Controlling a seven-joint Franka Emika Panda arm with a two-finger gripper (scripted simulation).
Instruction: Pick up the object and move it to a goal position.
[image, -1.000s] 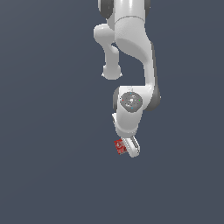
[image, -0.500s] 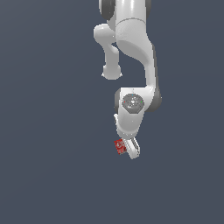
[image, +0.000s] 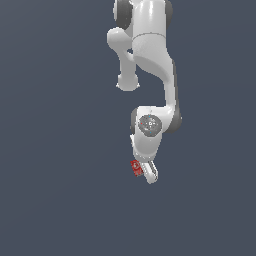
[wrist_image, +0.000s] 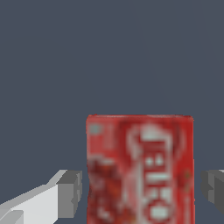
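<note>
The object (wrist_image: 140, 170) is a small flat red box with white lettering and a dark patch. In the wrist view it stands between my two fingers. My gripper (wrist_image: 142, 190) is open around it, with one grey pad (wrist_image: 70, 192) close to one side. The other pad (wrist_image: 214, 186) stands a little further from the opposite side, and neither pad visibly touches the box. In the exterior view the object (image: 136, 168) shows as a red patch on the exterior view's left of the gripper (image: 146, 173), low under the white arm.
A plain dark grey surface (image: 60, 200) fills the whole background. Nothing else shows besides the arm's white links (image: 150, 60) above the gripper.
</note>
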